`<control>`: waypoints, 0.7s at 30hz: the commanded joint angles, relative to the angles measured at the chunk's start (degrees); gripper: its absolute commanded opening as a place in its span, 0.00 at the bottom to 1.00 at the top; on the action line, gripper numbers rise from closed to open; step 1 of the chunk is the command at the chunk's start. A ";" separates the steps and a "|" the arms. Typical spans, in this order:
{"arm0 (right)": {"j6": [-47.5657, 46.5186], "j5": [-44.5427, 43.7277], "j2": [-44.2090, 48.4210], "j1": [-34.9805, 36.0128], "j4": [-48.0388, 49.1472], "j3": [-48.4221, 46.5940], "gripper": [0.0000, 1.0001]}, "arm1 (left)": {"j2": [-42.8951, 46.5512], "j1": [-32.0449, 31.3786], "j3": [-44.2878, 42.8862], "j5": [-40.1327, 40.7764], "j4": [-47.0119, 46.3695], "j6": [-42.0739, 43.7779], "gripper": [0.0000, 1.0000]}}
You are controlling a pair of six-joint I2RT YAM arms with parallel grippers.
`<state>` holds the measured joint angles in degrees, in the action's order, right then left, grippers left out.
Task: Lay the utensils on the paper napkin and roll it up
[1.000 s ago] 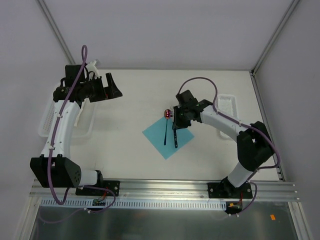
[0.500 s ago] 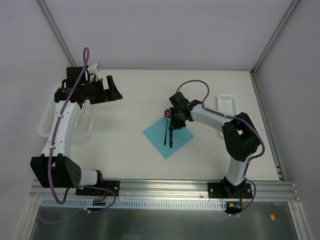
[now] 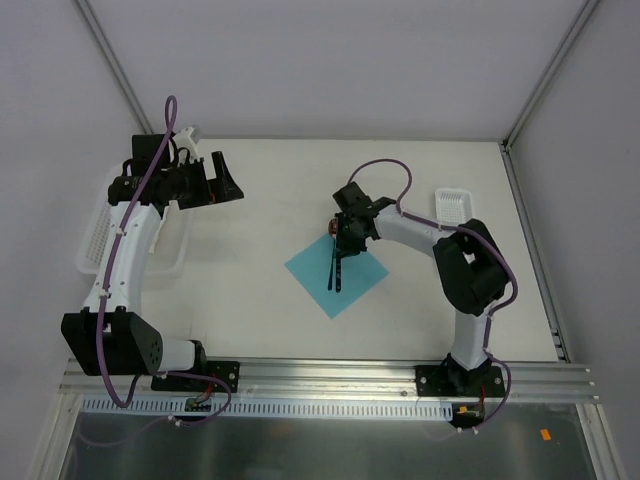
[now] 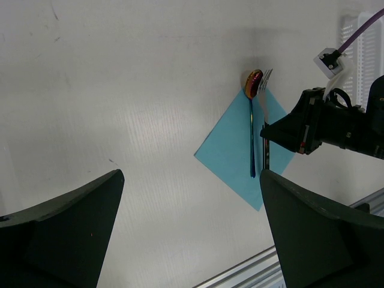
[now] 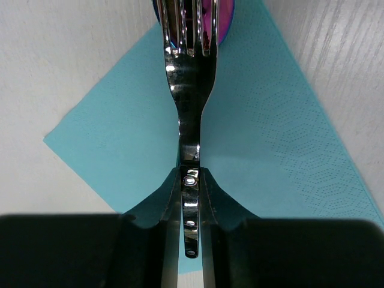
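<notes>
The teal paper napkin (image 3: 312,268) lies flat as a diamond at mid-table, also seen in the left wrist view (image 4: 231,156). A slim spoon (image 3: 330,272) rests on it, its purplish head (image 4: 254,83) over the far corner. My right gripper (image 3: 342,243) is shut on the handle of a fork (image 5: 189,90) and holds it just right of the spoon, tines over the spoon's head (image 5: 223,18) and the napkin (image 5: 276,156) below. Whether the fork touches the paper I cannot tell. My left gripper (image 4: 191,180) hangs open and empty, high at the far left.
A white basket (image 3: 100,235) sits under the left arm at the table's left edge. A small white tray (image 3: 453,205) lies behind the right arm. An aluminium rail (image 3: 330,378) runs along the near edge.
My right gripper has lowered the fork over the napkin and shifted it slightly left, closer to the spoon. The left arm has stayed put.
</notes>
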<state>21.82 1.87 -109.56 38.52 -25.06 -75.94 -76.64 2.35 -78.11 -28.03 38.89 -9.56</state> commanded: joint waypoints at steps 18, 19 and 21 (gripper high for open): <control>1.20 -0.90 -2.15 -0.64 0.63 -3.34 0.00 | -1.67 1.17 -1.00 -2.03 -0.40 0.33 0.99; 1.29 -0.73 -2.15 -0.73 0.63 -3.34 0.00 | -1.67 1.34 -1.00 -2.20 -0.40 0.25 0.99; 1.38 -0.29 -2.33 -0.82 0.63 -3.51 0.00 | -1.84 1.25 -0.82 -2.46 -0.40 0.25 0.99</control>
<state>22.09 1.80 -111.98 37.98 -24.69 -77.17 -78.30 3.11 -78.11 -28.60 38.89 -9.58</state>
